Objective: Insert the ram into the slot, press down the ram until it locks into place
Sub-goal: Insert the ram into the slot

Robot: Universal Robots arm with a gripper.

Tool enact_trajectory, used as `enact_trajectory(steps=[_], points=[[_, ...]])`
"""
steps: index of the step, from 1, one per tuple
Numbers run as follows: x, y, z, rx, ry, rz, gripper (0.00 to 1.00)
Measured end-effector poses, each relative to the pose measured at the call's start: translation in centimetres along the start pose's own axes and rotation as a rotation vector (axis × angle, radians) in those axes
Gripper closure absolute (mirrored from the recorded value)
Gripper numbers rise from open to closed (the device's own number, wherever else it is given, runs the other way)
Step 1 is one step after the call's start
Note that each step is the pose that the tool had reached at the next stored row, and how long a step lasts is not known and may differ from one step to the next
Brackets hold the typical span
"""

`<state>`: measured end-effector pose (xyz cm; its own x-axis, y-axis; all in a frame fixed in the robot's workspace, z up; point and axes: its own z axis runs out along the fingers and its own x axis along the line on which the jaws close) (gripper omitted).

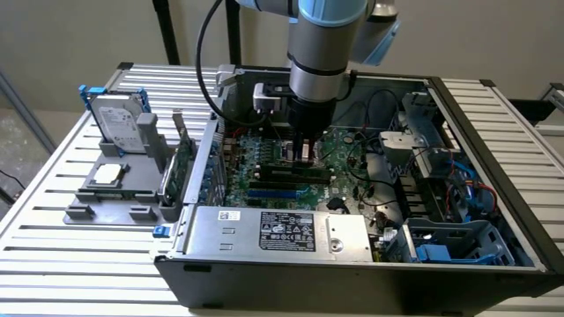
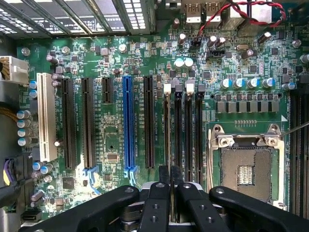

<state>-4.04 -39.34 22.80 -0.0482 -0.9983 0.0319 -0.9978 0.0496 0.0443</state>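
- Your jaws [image 1: 304, 155] [image 2: 170, 175] reach down inside the open computer case [image 1: 493, 218], right over the motherboard [image 2: 111, 145].
- The jaws are clamped on the ram [image 2: 167, 130], seen edge-on as a thin strip running straight out from between the tips.
- The ram lies along the slot [image 2: 167, 89], directly beneath the jaws, next to the blue slot [image 2: 127, 121].
- The case also holds a power supply [image 1: 282, 231], nearer the camera than the jaws.
- To the exterior view's left of the jaws, outside the case, a grey tray [image 1: 105, 198] on the counter [image 1: 79, 264] holds a hard drive [image 1: 119, 122].
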Motion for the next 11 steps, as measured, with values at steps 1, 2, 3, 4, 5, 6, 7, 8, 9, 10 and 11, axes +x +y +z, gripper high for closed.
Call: enact_trajectory(steps=[1,2,3,4,5,6,7,8,9,10,11], points=[[0.0,-0.02,0.0,0.0,0.0001,0.0,0.87],[0.0,-0.08,0.0,-0.0001,0.0001,0.0,0.87],[-0.01,-0.13,0.0,-0.0006,0.0001,0.0,0.87],[-0.01,-0.17,0.0,-0.0009,0.0001,-0.001,0.87],[-0.01,-0.18,0.0,-0.0009,0.0001,-0.001,0.87],[-0.01,-0.19,0.0,-0.0007,0.0003,-0.002,0.87],[-0.01,-0.19,0.0,-0.0008,0.0008,-0.003,0.87],[-0.01,-0.2,0.01,-0.0007,0.0015,-0.003,0.87],[-0.02,-0.2,0.03,-0.0006,0.0022,-0.004,0.87],[-0.02,-0.21,0.06,-0.0005,0.0028,-0.004,0.87],[-0.02,-0.2,0.08,-0.0004,0.0038,-0.005,0.87]])
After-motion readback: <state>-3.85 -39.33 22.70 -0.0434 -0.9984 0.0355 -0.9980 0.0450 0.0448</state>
